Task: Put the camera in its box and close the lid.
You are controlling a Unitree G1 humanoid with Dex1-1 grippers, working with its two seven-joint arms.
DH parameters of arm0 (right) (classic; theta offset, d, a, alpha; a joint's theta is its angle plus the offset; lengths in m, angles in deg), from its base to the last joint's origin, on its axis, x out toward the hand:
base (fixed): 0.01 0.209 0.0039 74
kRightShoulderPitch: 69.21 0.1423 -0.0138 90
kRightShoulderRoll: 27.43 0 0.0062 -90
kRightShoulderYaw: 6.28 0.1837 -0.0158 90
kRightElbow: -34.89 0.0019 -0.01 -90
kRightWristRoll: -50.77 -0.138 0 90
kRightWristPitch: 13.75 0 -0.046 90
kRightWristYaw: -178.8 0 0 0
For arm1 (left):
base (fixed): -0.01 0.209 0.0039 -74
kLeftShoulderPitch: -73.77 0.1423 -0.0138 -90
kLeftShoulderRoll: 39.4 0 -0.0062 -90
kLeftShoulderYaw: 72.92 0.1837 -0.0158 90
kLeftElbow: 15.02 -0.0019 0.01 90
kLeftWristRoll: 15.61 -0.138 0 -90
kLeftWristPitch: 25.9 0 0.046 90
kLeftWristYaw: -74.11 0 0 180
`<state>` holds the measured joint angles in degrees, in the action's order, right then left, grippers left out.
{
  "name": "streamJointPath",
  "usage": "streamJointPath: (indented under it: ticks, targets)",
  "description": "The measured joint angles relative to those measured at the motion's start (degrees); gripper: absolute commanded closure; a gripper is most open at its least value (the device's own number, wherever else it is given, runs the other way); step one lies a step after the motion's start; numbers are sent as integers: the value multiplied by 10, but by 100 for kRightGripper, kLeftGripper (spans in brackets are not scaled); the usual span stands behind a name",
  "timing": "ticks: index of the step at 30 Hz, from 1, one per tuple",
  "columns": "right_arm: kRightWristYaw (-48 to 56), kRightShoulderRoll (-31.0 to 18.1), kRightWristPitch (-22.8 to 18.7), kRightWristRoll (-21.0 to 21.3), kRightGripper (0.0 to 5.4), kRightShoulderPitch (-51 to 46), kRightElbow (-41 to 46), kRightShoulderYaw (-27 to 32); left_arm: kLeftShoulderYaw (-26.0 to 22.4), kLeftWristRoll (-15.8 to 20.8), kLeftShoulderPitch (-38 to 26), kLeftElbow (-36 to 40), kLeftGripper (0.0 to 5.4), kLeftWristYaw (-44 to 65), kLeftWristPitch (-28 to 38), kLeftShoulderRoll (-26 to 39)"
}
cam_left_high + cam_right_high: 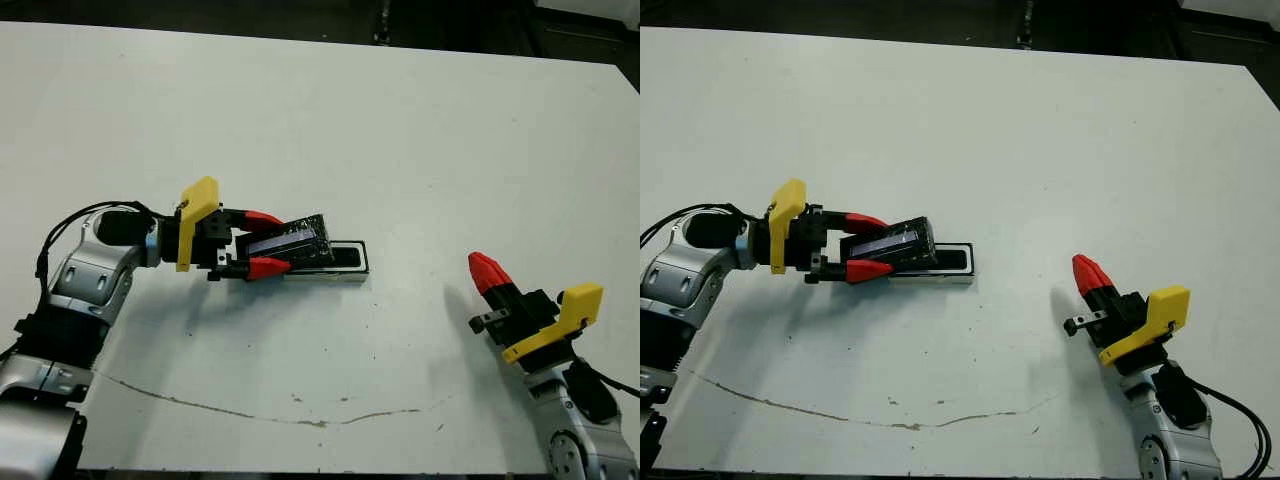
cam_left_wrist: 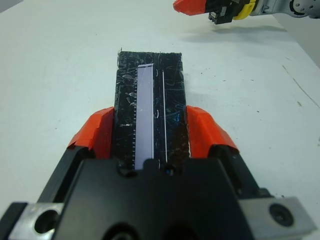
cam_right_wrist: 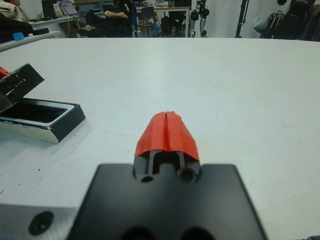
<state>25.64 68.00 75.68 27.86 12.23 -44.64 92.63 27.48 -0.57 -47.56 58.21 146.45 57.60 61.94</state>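
Lid: flat, glossy black, pale strip along its top, clamped by its long edges between the two red fingertips of the left gripper; held tilted, far end raised over the near end of the box. Box: shallow tray, pale long side, lying on the white table just beyond the left gripper's tips, its far portion uncovered and dark inside. Left arm: reaches in low, forearm roughly level, fingers pointing along the box's length. Right gripper: fingers pressed together, holding nothing, hovering near the table, well apart from the box, tips angled towards it.
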Motion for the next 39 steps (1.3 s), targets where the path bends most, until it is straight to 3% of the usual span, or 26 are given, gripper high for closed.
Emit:
streamJointPath:
  ticks: [8, 17, 27, 39]
  targets:
    - [0, -2, 0, -2, 540, 0, 0, 0, 10, 5, -7, -2, 225, 9, -23, -1]
    - [-2, -2, 0, 1, 540, -2, 1, 0, 20, 13, -32, -62, 226, 36, -33, -16]
    - [0, -2, -5, -11, 540, -2, 2, 0, 36, 3, -52, -108, 228, 48, 5, -34]
    - [1, -2, -5, -14, 540, -2, 2, 0, 66, -10, -74, -125, 228, 46, 5, -81]
